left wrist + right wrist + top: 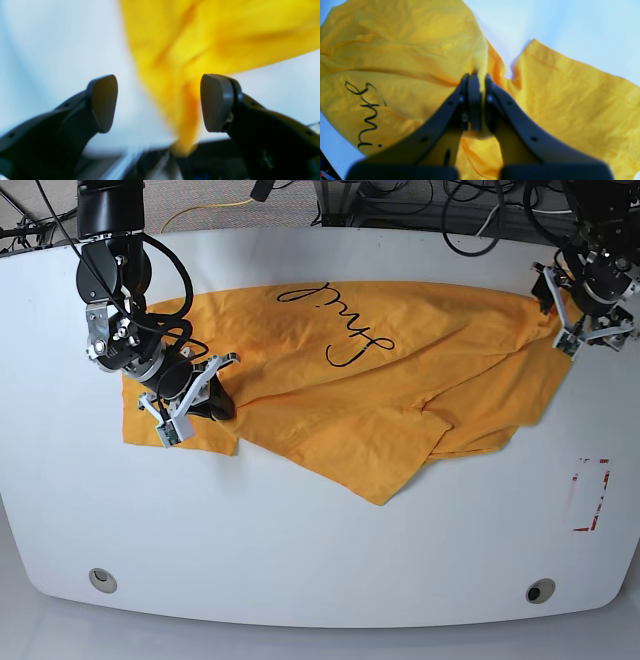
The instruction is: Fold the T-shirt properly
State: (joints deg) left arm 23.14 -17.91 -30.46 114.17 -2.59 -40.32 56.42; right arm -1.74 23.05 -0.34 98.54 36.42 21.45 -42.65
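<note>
Two arms, one gripper clamped, one spread

The right gripper (477, 75) is seen at 9 o'clock in the base view, its jaws pressed together on a pinch of the T-shirt (407, 50). The left gripper (158, 102) is held at 2 o'clock, jaws spread wide with nothing between them.

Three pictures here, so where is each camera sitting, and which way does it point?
Left wrist: on the left arm, looking past its open pincer at blurred shirt and white table.
Right wrist: on the right arm, looking past its pincer, shut on the shirt.
Base: overhead, looking down at the table, shirt, both arms.
Right wrist and base share the black script.
</note>
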